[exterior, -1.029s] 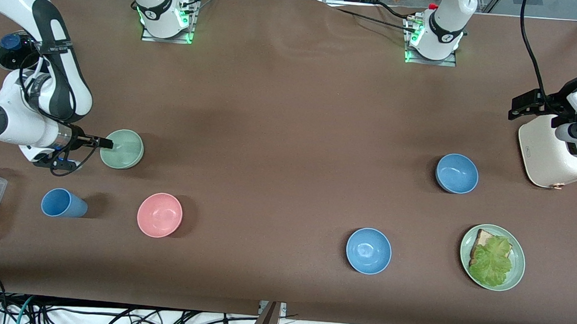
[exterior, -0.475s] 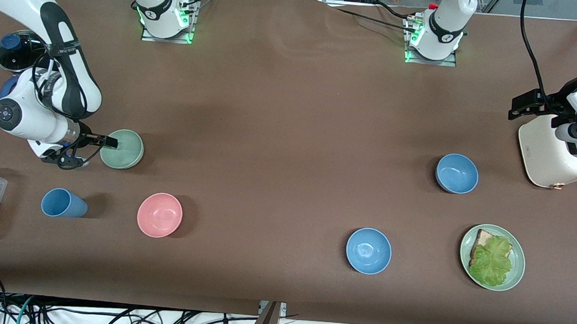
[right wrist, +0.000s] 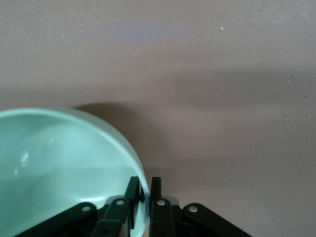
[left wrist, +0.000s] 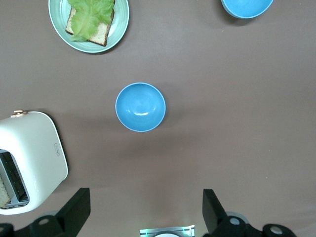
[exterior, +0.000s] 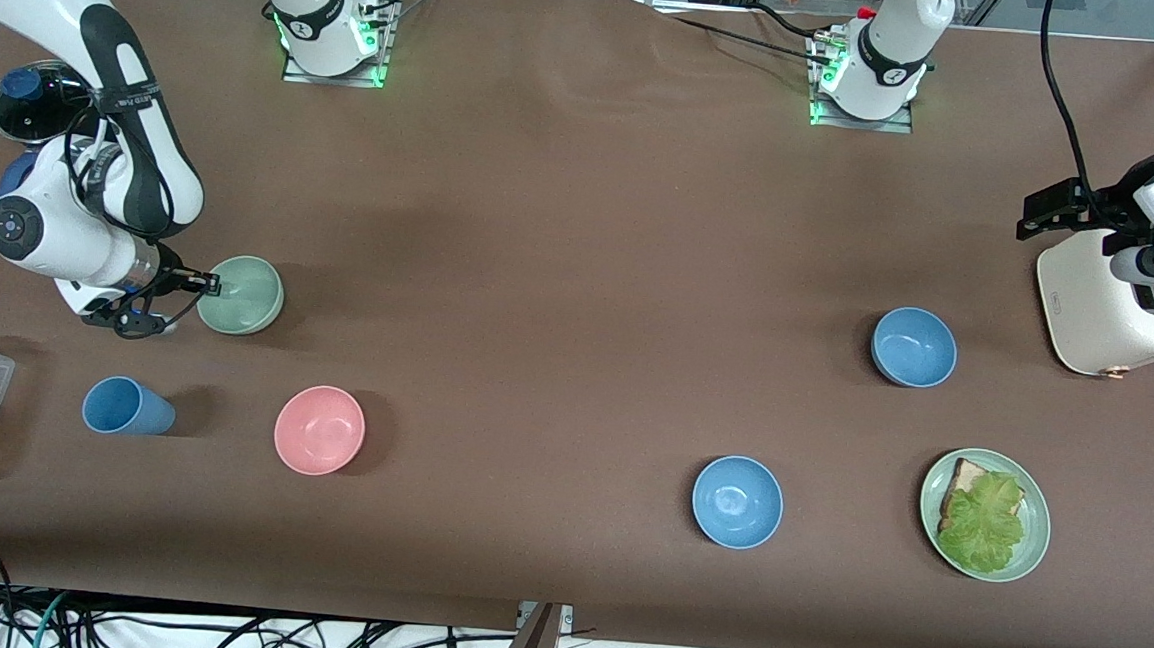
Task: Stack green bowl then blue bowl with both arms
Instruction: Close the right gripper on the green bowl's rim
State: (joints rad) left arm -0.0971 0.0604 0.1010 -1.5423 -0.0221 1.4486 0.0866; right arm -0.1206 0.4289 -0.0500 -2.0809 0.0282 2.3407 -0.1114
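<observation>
Step in hand: grasp of the green bowl. The right gripper sits at the bowl's rim on the side toward the right arm's end of the table, jaws pinched tight on the rim wall; the right wrist view shows one finger inside and one outside the green bowl. The bowl looks slightly tipped or just lifting, hard to say which.

Blue bowl: muted blue, resting on the table near the left arm's end, beside the toaster. A brighter blue bowl lies nearer the front camera, and the green plate with toast is nearer the camera too. The left gripper hangs high over that end of the table, jaws spread wide, holding nothing; the left arm waits. The left wrist view looks straight down on a blue bowl.

Next move, as I judge it: lift the green bowl clear and carry it toward the middle without clipping the pink bowl or cup. A rim pinch is thin, so the bowl could swing or slip. Left arm then needs to take the blue bowl by its rim.

Versus a second ago: the right jaws stood open around the rim, now they are clamped. The right wrist has moved down a little. The green bowl has shifted slightly toward the gripper. Nothing else moved; left arm unchanged.
</observation>
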